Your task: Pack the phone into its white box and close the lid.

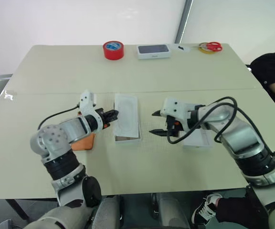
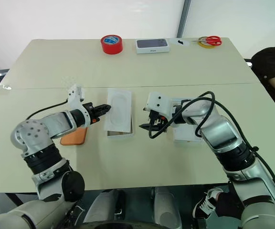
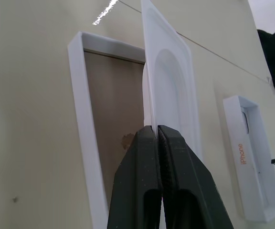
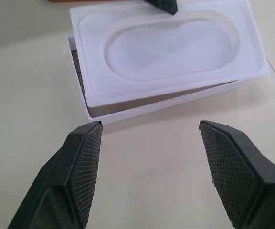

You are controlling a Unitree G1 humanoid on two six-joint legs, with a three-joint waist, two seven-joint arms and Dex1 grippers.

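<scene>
Left pincer [image 3: 156, 131] clenched on thin white insert [image 4: 168, 45] above white box [image 3: 82, 119], right pincer [image 4: 152, 157] released nearby

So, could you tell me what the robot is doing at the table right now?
It is packing a phone. The left gripper is shut on the thin white insert, holding it tilted up over the white box. The right gripper hangs open just beside the box, holding nothing. The phone lies on the table under the left arm, and the lid lies by the right arm.
</scene>
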